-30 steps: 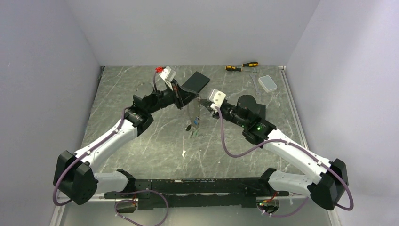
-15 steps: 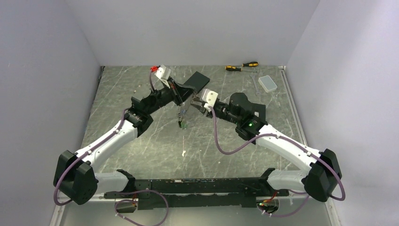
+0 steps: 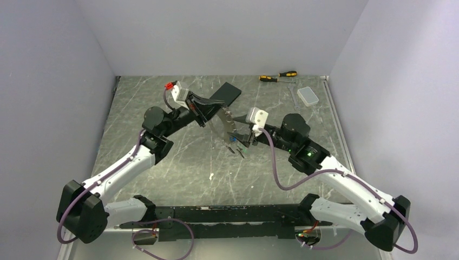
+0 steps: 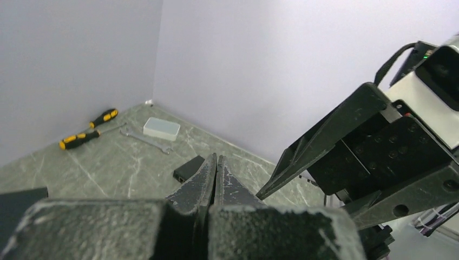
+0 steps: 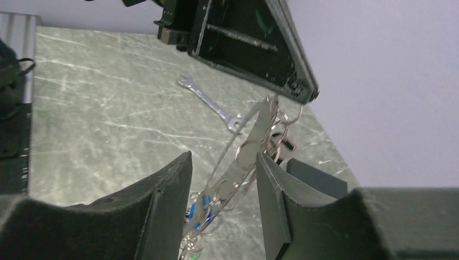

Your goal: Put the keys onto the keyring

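Observation:
My left gripper (image 3: 216,111) is shut on the top of the keyring (image 3: 226,125), a thin silver loop that hangs slanting down from its tip above the middle of the table. In the right wrist view the keyring (image 5: 250,142) drops from the left gripper's fingers (image 5: 254,49) and passes between my right gripper's (image 5: 223,158) spread jaws without touching either. The keys (image 5: 201,210), one blue-headed and one green, dangle in a bunch at the loop's low end. My right gripper (image 3: 242,138) is open around them. The left wrist view shows the pressed-together left gripper (image 4: 216,162).
At the back right lie two yellow-handled screwdrivers (image 3: 277,76), a white box (image 3: 308,96) and a silver wrench (image 3: 293,97). A flat black block (image 3: 227,93) sits behind the left gripper. A small white scrap (image 3: 211,175) lies nearer the arm bases.
My right gripper has opened and pulled back to the right. The left arm drew back to the left, and the keyring with its keys now hangs toward the right gripper.

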`<action>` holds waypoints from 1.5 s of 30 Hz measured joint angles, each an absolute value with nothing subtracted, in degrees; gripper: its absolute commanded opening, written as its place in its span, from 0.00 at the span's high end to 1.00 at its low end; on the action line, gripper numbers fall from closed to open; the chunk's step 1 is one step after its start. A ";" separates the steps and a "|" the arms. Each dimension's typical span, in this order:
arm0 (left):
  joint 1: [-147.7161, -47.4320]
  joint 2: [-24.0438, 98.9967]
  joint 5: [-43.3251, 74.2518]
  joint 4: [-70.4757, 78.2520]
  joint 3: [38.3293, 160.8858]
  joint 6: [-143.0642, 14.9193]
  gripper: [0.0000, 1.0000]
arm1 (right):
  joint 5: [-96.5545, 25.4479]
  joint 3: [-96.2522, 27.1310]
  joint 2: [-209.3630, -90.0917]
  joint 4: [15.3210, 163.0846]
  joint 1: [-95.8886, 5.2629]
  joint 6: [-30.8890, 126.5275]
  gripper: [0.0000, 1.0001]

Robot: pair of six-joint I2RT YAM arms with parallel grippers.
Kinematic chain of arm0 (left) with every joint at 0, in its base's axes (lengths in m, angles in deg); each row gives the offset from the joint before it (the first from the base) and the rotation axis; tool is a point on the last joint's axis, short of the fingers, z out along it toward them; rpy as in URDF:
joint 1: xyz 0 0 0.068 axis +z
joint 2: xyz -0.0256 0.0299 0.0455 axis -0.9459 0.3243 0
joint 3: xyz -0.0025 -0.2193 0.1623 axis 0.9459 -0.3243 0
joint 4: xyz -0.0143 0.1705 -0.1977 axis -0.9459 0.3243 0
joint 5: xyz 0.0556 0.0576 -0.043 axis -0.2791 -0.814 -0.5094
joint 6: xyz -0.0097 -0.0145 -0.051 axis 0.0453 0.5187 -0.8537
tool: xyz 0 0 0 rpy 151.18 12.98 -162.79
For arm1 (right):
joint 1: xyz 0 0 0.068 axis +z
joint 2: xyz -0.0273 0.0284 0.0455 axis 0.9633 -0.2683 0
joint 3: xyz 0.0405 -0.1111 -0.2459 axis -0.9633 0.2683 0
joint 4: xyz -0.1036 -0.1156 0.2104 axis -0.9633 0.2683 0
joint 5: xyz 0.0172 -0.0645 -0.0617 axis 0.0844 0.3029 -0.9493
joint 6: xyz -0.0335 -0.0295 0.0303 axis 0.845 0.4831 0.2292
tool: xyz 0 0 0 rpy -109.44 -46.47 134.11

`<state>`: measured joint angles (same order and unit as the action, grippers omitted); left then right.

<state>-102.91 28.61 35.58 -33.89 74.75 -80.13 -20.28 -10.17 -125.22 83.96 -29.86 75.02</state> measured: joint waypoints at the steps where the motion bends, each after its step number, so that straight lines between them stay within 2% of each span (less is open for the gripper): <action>1: -102.91 28.53 36.44 -35.28 74.55 -79.78 1.00 | -20.12 -10.19 -124.28 85.41 -29.99 74.60 0.43; 7: -102.87 28.55 42.23 -43.79 72.96 -78.45 1.00 | -20.36 -10.37 -120.79 92.29 -31.76 72.44 0.40; 12: -102.76 29.34 48.13 -50.52 72.02 -78.47 1.00 | -20.34 -10.37 -118.01 91.74 -33.86 69.70 0.43; 15: -102.65 29.55 50.77 -52.36 71.99 -78.43 1.00 | -19.95 -11.11 -117.53 90.13 -35.15 68.31 0.49; 19: -102.63 29.55 54.07 -53.91 71.91 -77.66 1.00 | -18.16 -14.19 -119.50 89.23 -36.53 67.32 0.57; 35: -102.65 30.54 59.45 -55.92 71.71 -77.01 1.00 | -1.72 -23.44 -128.13 94.21 -37.49 65.73 0.65; 42: -102.56 31.11 59.45 -55.90 71.71 -76.68 1.00 | 1.08 -24.01 -129.94 96.12 -37.49 65.77 0.74; 45: -102.54 31.30 59.47 -55.90 71.71 -76.70 1.00 | 1.36 -24.07 -130.84 96.12 -37.51 65.86 0.84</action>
